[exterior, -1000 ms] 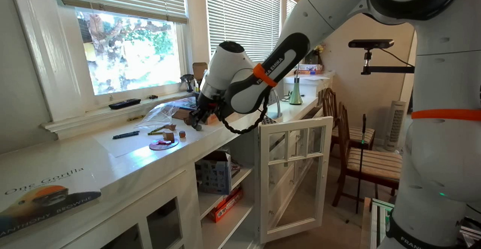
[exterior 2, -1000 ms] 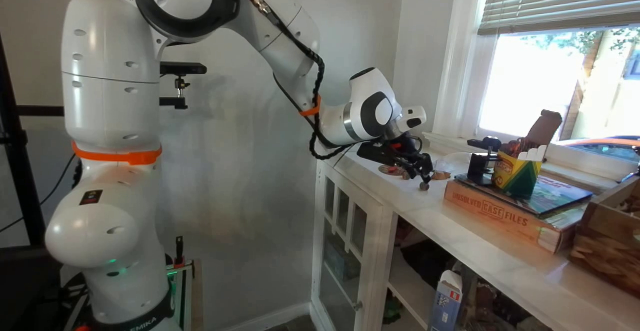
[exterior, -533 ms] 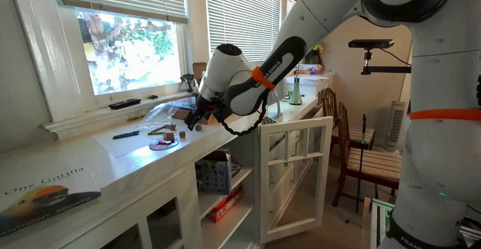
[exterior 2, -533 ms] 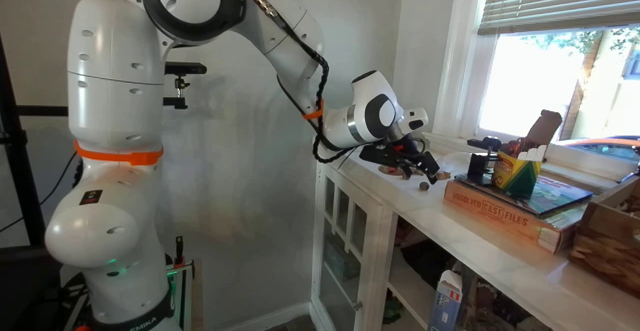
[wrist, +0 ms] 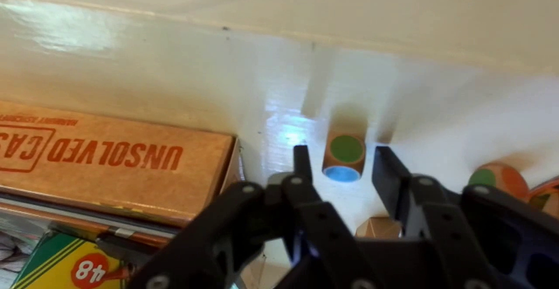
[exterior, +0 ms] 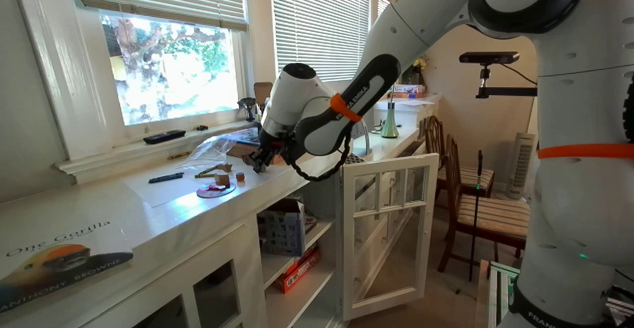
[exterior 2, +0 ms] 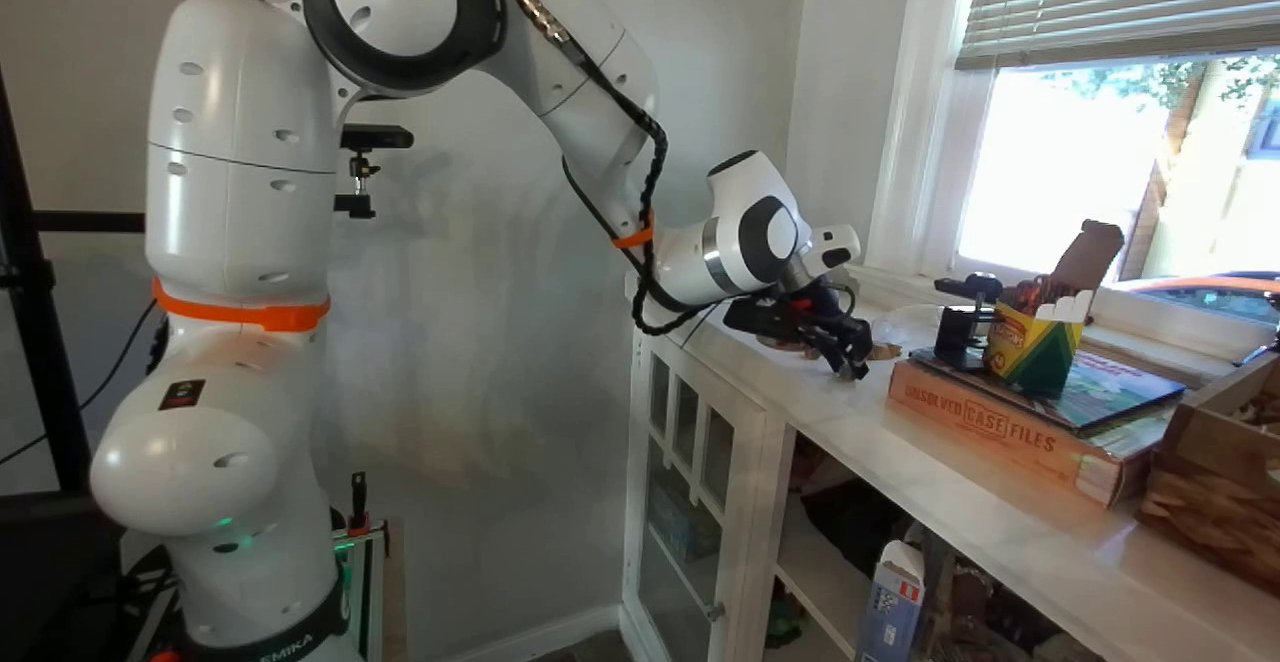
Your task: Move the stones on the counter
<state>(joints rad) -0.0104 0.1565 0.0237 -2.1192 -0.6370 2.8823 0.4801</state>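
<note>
A small brown stone (wrist: 345,153) with a green and a blue round face lies on the white counter (wrist: 270,70), which is in both exterior views (exterior: 109,204) (exterior 2: 970,472). My gripper (wrist: 341,148) is open, low over the counter, with one finger on each side of this stone and a gap on both sides. In both exterior views the gripper (exterior: 256,164) (exterior 2: 850,367) hides the stone. Another stone (wrist: 499,177), with green and orange-red spots, lies right of my right finger; an exterior view shows a small brown one (exterior: 240,176) there.
A brown case-files box (wrist: 131,149) lies left of the gripper, with a crayon box (exterior 2: 1035,342) on top. A wooden box (exterior 2: 1215,472) stands beyond. A round disc (exterior: 216,192), markers (exterior: 166,178) and a plastic bag (exterior: 210,150) lie nearby. A cabinet door (exterior: 348,239) stands open.
My gripper moves down and turns, showing the stone half a second ago, then comes further down over it. The stone shows no clear shift before being hidden in the exterior views.
</note>
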